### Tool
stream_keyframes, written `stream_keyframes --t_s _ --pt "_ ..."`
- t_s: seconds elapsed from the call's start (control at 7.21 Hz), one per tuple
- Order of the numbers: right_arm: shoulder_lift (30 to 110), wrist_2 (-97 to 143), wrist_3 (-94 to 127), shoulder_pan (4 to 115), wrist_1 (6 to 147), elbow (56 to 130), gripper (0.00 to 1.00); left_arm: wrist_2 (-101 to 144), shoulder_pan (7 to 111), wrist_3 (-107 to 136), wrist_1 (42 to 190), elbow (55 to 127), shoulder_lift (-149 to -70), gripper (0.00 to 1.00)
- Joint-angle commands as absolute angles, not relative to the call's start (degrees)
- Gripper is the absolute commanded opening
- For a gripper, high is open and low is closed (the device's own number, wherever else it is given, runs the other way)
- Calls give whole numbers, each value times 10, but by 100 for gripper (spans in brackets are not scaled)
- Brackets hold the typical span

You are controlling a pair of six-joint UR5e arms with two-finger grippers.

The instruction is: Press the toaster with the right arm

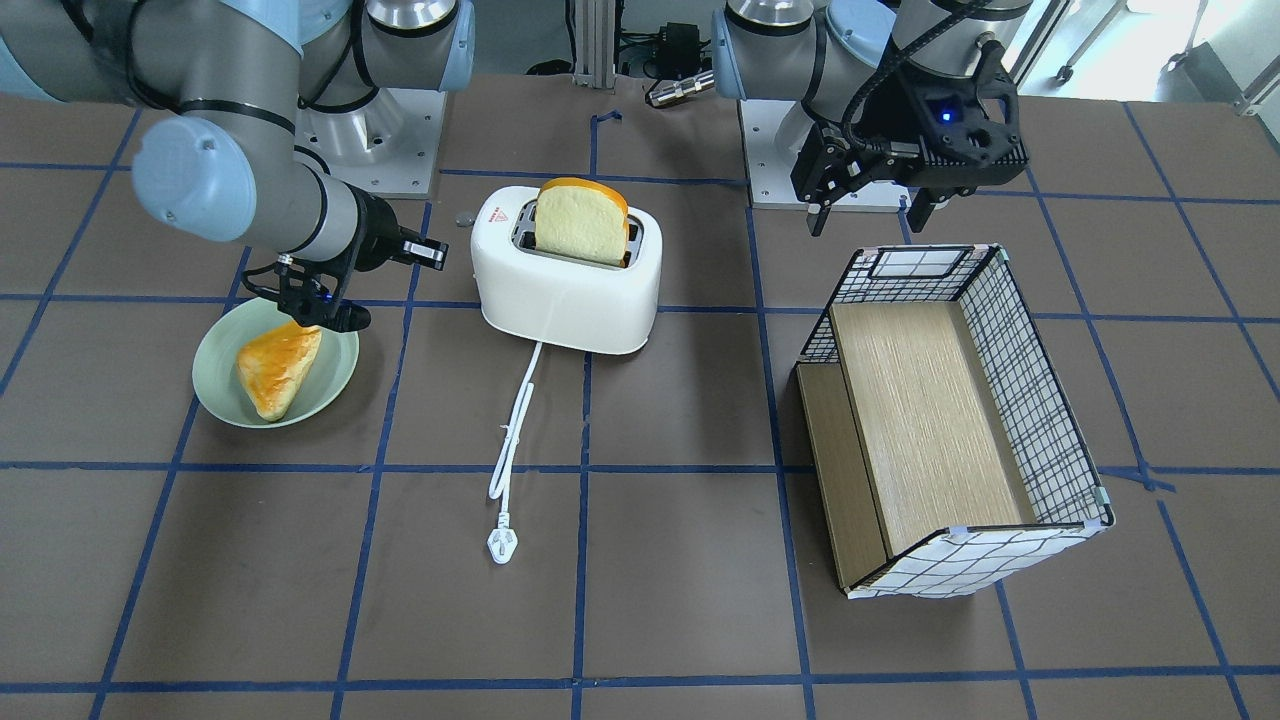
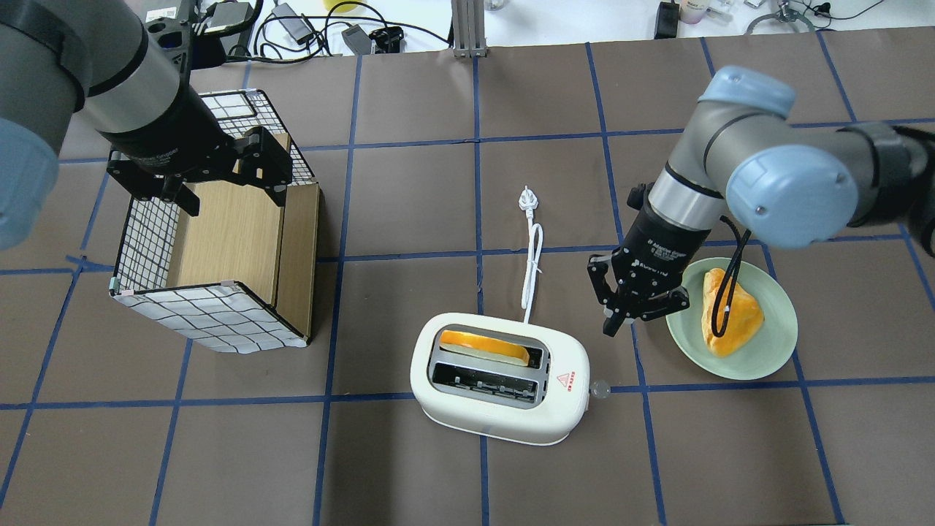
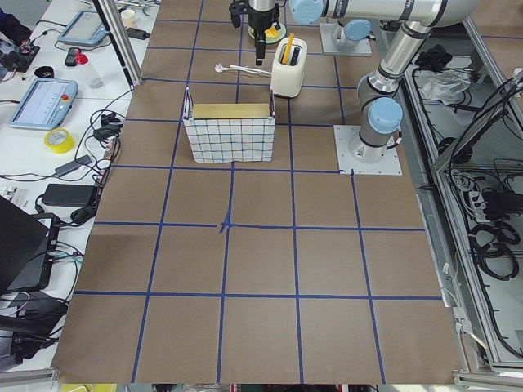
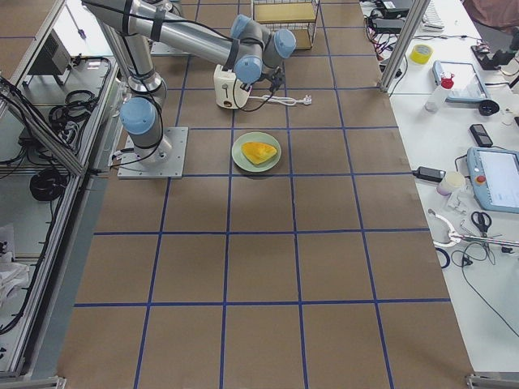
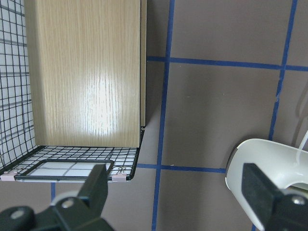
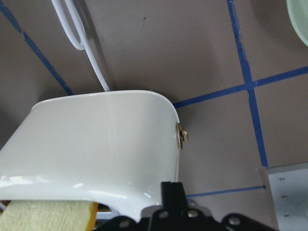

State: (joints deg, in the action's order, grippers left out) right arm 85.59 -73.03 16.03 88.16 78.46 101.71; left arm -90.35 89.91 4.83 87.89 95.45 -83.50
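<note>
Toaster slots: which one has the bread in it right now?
The far slot, on the toaster's cord side, holds the bread slice. The near slot, closer to the robot, is empty.

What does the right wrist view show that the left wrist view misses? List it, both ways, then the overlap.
Only the right wrist view: a side lever, a white cord, a bread slice. Only the left wrist view: the grid-patterned box and the open left pincer. Both: the toaster, the brown table with blue tape.
</note>
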Motion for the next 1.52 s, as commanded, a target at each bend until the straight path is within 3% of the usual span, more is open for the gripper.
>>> stream_keyframes --t_s 0.0,0.14,0.28,0.42,0.55,1.39 --pt "858 -740 176 884 695 899 15 -904 899 48 879 954 -835 100" --pt "862 -773 177 884 693 868 28 -904 899 48 879 954 -836 100" --pt "881 -796 184 884 711 850 50 -904 899 48 879 954 -835 100" --pt "890 -832 186 885 793 846 83 -904 899 48 879 954 -835 100" --pt "896 -870 185 885 857 845 100 -904 899 48 879 954 -835 100" --pt "920 -891 79 888 931 852 100 -904 899 48 879 954 -835 100"
